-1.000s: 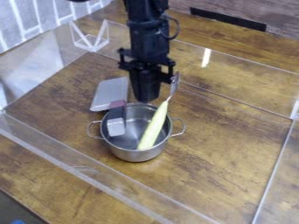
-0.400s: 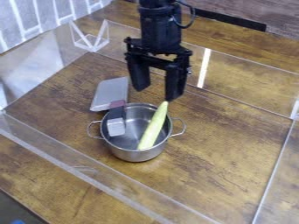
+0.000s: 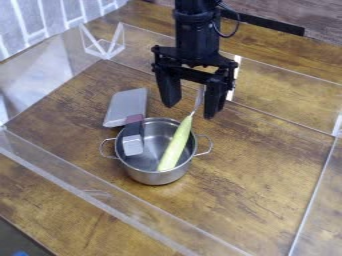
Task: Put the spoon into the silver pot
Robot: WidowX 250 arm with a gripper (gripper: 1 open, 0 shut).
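Pot, silver (image 3: pixel 158 176): small, round, low-walled, a loop handle on either side; upright on the wooden counter (image 3: pixel 254 200), toward the near edge from the arm.

Spoon (image 3: pixel 175 151), one: thick yellow-green handle, lying aslant inside the pot. Long axis runs from low in the pot, on the near side, up and away past the far rim, leaning a little to the right of the picture. The upper end rises over the rim, just below the jaws; a shiny piece close above it may be the metal bowl, though this is too small to be sure.

Gripper (image 3: pixel 197 100), black, one, on the only arm: jaws released, fingers spread wide, nothing grasped. Position: above and beyond the pot's far rim, toward the counter's far edge. From the jaws, the spoon lies below and toward the near edge, its handle running down away from them.

Next move, as judged: the arm comes down with open jaws around the spoon's raised upper end, to grip it. Hazard: a sideways sweep could catch the raised end and tip the spoon.
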